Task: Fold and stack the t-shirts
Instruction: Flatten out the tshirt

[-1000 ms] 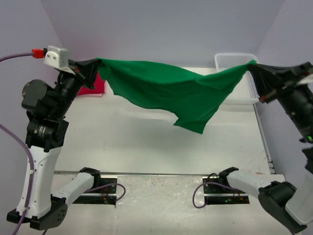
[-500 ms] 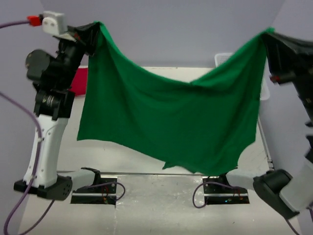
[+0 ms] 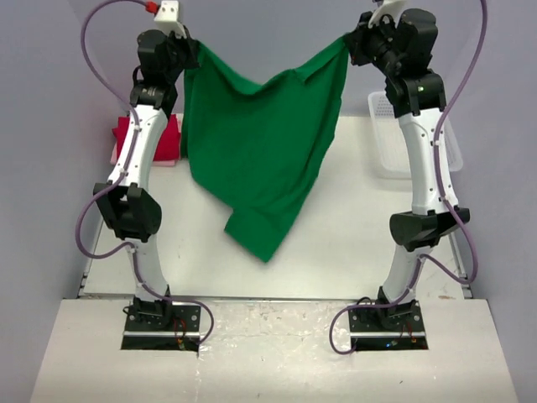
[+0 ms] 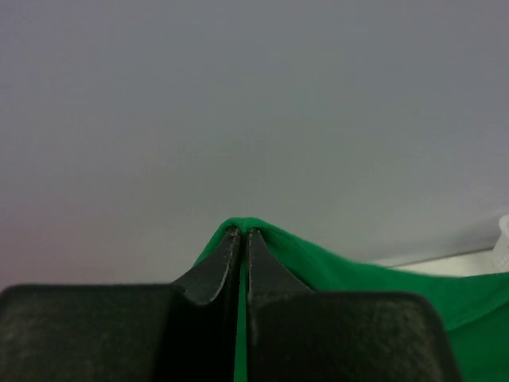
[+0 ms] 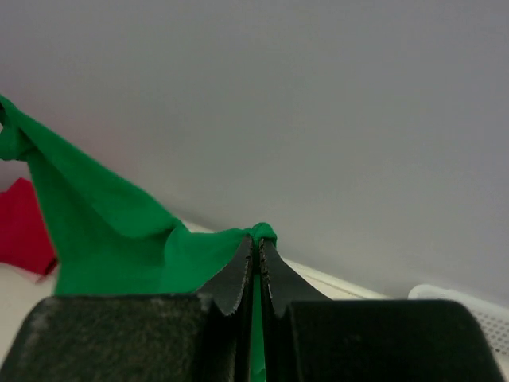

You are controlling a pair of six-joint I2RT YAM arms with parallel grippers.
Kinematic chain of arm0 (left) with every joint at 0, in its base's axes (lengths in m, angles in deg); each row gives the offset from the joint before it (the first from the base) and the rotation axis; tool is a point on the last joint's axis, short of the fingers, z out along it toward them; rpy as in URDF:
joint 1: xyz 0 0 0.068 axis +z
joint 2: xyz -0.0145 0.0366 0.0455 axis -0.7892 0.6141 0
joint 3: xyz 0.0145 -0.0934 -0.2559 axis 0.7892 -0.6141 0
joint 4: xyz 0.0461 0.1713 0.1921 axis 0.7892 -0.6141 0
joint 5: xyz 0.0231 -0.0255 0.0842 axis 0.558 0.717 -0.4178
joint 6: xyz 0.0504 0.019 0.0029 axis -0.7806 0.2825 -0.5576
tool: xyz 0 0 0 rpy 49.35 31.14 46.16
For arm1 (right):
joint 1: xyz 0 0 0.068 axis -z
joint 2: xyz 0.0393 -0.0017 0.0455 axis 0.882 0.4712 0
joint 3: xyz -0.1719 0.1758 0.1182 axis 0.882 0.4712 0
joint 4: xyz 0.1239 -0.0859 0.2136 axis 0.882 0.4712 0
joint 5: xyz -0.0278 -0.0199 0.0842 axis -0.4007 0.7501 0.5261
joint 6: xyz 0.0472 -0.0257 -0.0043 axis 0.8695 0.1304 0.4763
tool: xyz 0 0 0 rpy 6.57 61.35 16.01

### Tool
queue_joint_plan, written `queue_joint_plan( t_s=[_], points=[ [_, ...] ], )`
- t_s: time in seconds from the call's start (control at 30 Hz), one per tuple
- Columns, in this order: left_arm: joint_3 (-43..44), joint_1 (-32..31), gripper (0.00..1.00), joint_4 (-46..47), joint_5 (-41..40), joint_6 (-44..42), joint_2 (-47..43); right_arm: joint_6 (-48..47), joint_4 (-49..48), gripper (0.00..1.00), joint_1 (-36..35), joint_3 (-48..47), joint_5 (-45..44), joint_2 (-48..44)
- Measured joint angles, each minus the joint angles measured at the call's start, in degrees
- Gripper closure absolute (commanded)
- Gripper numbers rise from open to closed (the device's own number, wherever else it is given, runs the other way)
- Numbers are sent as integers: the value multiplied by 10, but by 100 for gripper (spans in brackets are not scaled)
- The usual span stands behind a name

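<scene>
Top view: both arms stand tall. The left gripper (image 3: 183, 52) and right gripper (image 3: 351, 40) are each pinched on 1 upper corner of the green t-shirt (image 3: 260, 159). It hangs between them over the table (image 3: 352, 243), its long axis running downward. The red t-shirt (image 3: 164, 138) lies far left, near the left arm, and the basket (image 3: 382, 138) far right.

Left wrist view: the jaws are clamped on a green fold, and the cloth falls away to the right.

Right wrist view: the jaws are closed on a bunched corner, and the cloth runs left. The shirt lies below both grippers, so spreading it likely calls for lowering them together
</scene>
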Motion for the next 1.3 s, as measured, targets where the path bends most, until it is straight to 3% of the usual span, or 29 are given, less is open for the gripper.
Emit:
queue_joint_plan(
  t_s=[0.1, 0.2, 0.4, 0.5, 0.63, 0.77, 0.87, 0.97, 1.1, 1.3],
  points=[
    [64, 15, 100, 9, 20, 2, 12, 0, -12, 100, 6, -5, 10, -11],
    [67, 26, 100, 40, 37, 1, -17, 0, -18, 100, 9, -5, 10, -41],
    [-35, 28, 100, 37, 64, -14, -103, 14, 26, 100, 12, 57, 2, -115],
    [-139, 28, 100, 20, 83, -3, -126, 49, 51, 100, 12, 196, -12, -165],
    [-336, 28, 100, -38, 93, 53, -126, 128, 52, 100, -1, 529, -38, -239],
    [-487, 28, 100, -142, 77, 101, -115, 191, 93, 100, -53, 722, -67, -258],
    [-570, 26, 100, -176, 78, 126, -141, 236, 116, 100, -105, 790, -77, -337],
    [-648, 18, 100, -187, 78, 142, -221, 268, 124, 100, -127, 804, -85, -459],
    [-689, 9, 100, -208, 77, 152, -327, 299, 118, 100, -129, 825, -120, -575],
    [-695, 9, 100, -235, 73, 152, -367, 322, 135, 100, -130, 894, -153, -549]
  ],
)
